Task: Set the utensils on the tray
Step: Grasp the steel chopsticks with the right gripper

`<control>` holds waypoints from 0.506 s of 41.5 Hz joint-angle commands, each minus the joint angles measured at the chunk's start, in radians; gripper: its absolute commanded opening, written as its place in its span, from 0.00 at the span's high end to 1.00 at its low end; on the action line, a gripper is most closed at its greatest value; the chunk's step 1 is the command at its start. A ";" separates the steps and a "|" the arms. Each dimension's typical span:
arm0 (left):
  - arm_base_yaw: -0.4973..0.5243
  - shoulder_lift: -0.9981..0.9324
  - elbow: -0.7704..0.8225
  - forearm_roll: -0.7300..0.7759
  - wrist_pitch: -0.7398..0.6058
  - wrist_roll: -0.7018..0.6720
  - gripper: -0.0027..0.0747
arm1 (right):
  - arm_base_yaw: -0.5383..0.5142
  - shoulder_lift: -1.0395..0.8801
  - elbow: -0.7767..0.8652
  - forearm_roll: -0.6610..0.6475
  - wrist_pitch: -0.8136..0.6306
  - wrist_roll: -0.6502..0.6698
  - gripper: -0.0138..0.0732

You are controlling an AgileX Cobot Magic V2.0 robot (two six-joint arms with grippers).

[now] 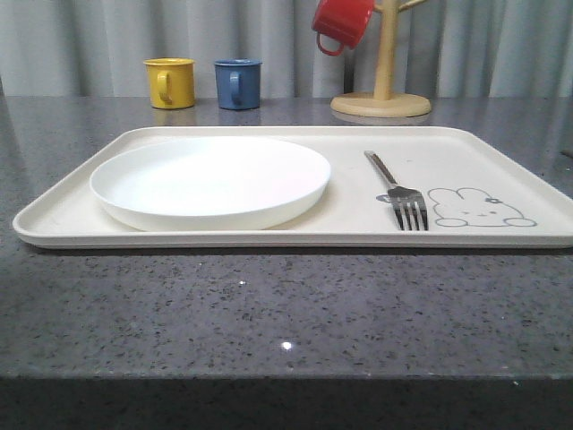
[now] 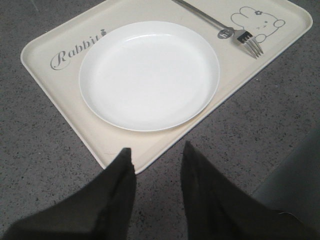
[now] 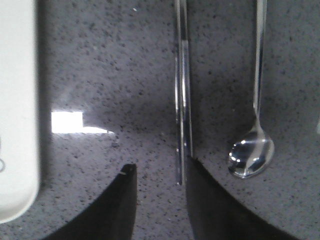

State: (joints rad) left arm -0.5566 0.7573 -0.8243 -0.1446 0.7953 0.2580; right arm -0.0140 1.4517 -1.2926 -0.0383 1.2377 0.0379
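Observation:
The cream tray [image 1: 501, 157] lies across the counter, and a silver fork [image 1: 400, 192] rests on it beside the rabbit drawing. From the left wrist the same fork [image 2: 227, 31] shows at the far end of the tray [image 2: 150, 147]. My left gripper [image 2: 156, 156] is open over the tray's near corner, nothing between its fingers. In the right wrist view the pair of chopsticks [image 3: 182, 90] and a spoon [image 3: 252, 150] lie on the grey counter, off the tray [image 3: 17, 100]. My right gripper [image 3: 159, 167] is open, one finger right by the chopsticks' ends.
A round white plate [image 1: 210, 179] takes up the tray's left half. At the back stand a yellow mug [image 1: 170, 82], a blue mug [image 1: 237, 83] and a wooden mug stand [image 1: 383, 90] with a red mug [image 1: 340, 22] hung on it.

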 commanded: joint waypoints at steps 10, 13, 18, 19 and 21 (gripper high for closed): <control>-0.008 -0.002 -0.028 -0.012 -0.070 -0.008 0.68 | -0.074 0.041 -0.010 0.022 -0.017 -0.146 0.52; -0.008 -0.002 -0.028 -0.012 -0.070 -0.008 0.68 | -0.074 0.061 -0.010 0.021 -0.044 -0.149 0.52; -0.008 -0.002 -0.028 -0.012 -0.070 -0.008 0.68 | -0.074 0.090 -0.010 0.021 -0.074 -0.149 0.52; -0.008 -0.002 -0.028 -0.012 -0.070 -0.008 0.68 | -0.074 0.098 -0.010 0.021 -0.080 -0.149 0.52; -0.008 -0.002 -0.028 -0.012 -0.070 -0.008 0.68 | -0.074 0.110 -0.010 0.022 -0.094 -0.149 0.52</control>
State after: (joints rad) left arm -0.5566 0.7573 -0.8243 -0.1446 0.7953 0.2580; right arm -0.0810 1.5778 -1.2817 -0.0158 1.1799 -0.0989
